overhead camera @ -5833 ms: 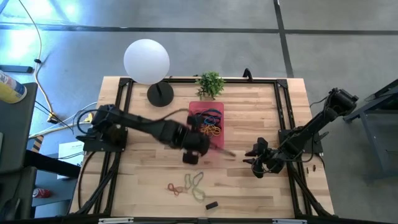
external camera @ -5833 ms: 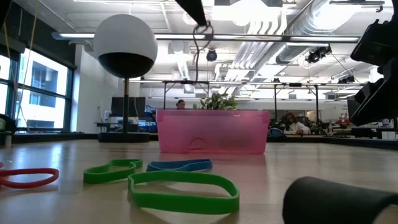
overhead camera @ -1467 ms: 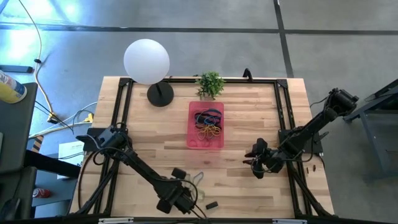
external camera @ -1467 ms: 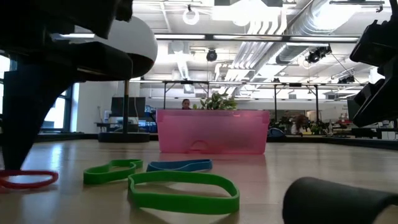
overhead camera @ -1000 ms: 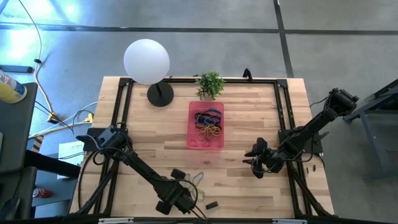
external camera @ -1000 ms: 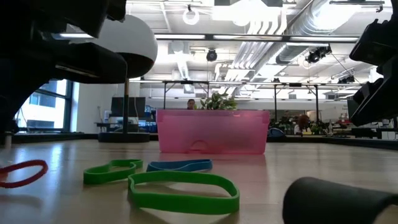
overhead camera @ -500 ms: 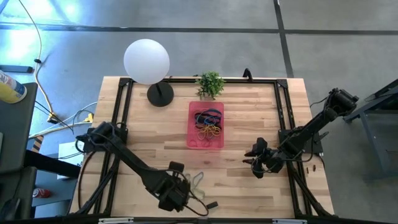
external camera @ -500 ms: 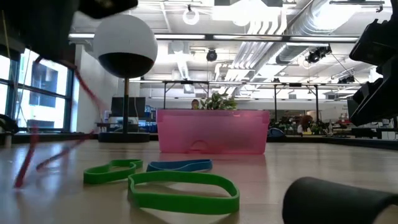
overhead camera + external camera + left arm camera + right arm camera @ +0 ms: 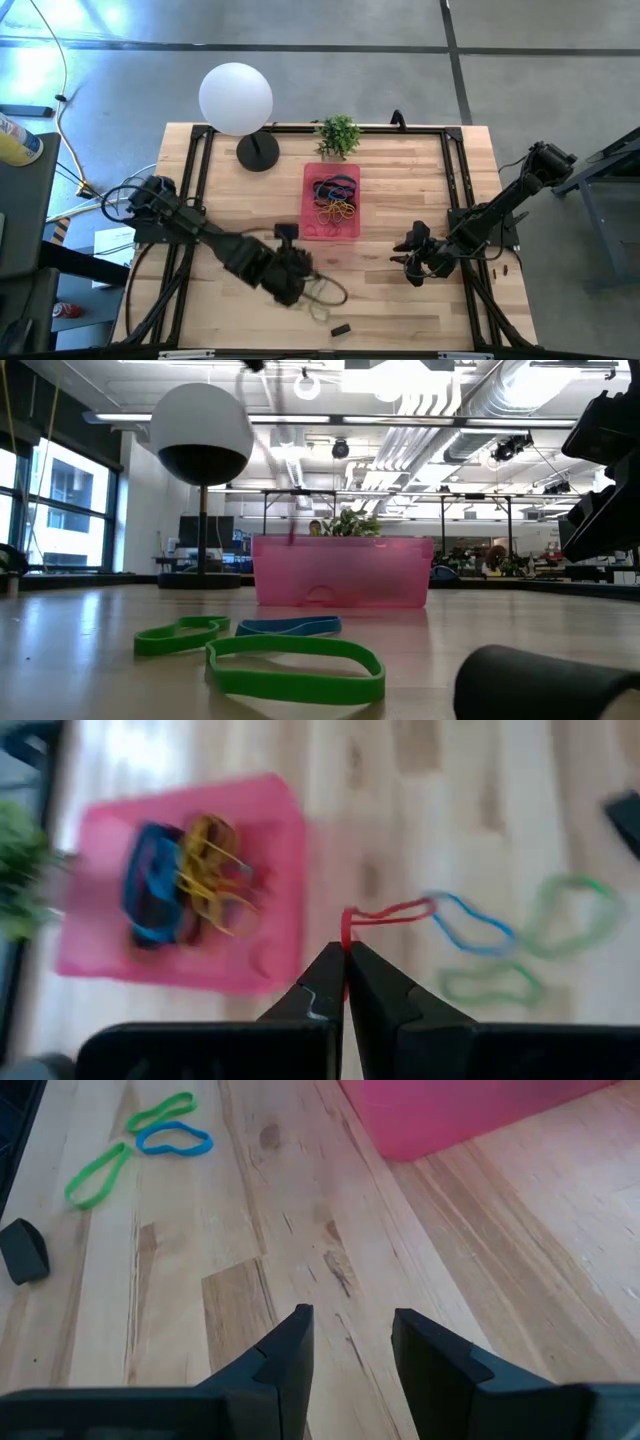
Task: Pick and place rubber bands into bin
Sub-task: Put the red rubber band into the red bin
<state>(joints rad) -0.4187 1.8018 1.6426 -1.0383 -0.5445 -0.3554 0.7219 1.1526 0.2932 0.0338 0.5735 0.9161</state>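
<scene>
Blurring hides most of the left gripper [image 9: 290,272] in the high view, where it hangs over the table [image 9: 400,190] between the bin [image 9: 331,200] and the loose rubber bands [image 9: 325,292]; what it carries cannot be made out there. The left wrist view settles it: the fingers are pinched tight on a red rubber band [image 9: 385,914], which hangs clear of the wood. That view also shows a blue band [image 9: 475,931] and green bands [image 9: 565,910] lying flat, and the pink bin already holding blue, yellow and orange bands [image 9: 185,880].

The low view shows only a faint red streak near the bin's wall [image 9: 340,570], with the black block [image 9: 545,680] cut off at the edge. The right gripper [image 9: 412,256] rests near the table's right side, its fingers [image 9: 280,1355] partly apart and empty, a state its wrist view reveals. The lamp [image 9: 236,98] and plant [image 9: 338,134] stand at the far edge.
</scene>
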